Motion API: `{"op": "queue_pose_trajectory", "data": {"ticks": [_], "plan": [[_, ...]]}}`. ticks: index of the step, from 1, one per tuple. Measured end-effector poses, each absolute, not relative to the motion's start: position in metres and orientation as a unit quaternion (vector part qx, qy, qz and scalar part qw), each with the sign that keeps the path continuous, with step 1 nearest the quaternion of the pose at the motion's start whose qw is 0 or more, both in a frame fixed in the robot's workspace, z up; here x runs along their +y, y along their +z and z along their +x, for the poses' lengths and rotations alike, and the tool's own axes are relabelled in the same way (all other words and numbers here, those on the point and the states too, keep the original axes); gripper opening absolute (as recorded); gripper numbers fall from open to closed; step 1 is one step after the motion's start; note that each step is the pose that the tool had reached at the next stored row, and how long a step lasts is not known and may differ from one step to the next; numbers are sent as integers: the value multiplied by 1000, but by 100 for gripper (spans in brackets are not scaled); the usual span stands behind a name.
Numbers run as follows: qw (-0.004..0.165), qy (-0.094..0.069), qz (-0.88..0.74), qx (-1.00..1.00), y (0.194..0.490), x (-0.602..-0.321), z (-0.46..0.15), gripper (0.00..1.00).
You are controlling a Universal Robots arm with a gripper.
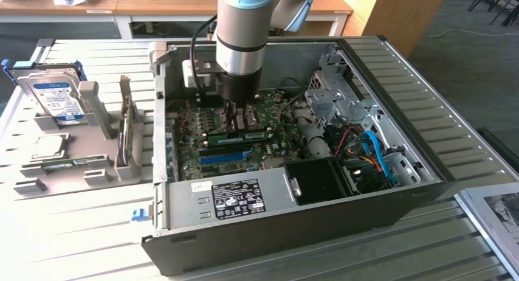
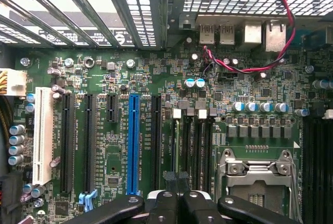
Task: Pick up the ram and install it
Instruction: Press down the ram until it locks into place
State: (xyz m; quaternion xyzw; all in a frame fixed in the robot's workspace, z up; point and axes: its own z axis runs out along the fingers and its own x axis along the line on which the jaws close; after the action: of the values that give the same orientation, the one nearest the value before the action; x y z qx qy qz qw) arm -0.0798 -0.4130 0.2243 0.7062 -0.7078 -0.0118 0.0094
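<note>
The robot's hand (image 1: 235,120) is pressing, fingers closed, on the long green ram stick (image 1: 240,135) inside the open black computer case (image 1: 284,232). Seating appears underway, judging by its position over the green motherboard (image 2: 156,104).

Ram (image 1: 243,136) matt green board; case (image 1: 422,171) grey sheet metal.

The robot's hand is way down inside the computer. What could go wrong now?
The ram is right under the hand, over the motherboard's narrow black slots. If it is a bit crooked, it might miss its slot or jam. Tiny parts crowd the board, so a hard push could possibly hurt them. A loose red wire loops nearby and might snag if the hand drifts that way.
</note>
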Motion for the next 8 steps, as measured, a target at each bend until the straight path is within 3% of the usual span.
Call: {"op": "queue_pose_trajectory", "data": {"ticks": [8], "plan": [[9,-12,706,-708,223,-413,-80,10]]}}
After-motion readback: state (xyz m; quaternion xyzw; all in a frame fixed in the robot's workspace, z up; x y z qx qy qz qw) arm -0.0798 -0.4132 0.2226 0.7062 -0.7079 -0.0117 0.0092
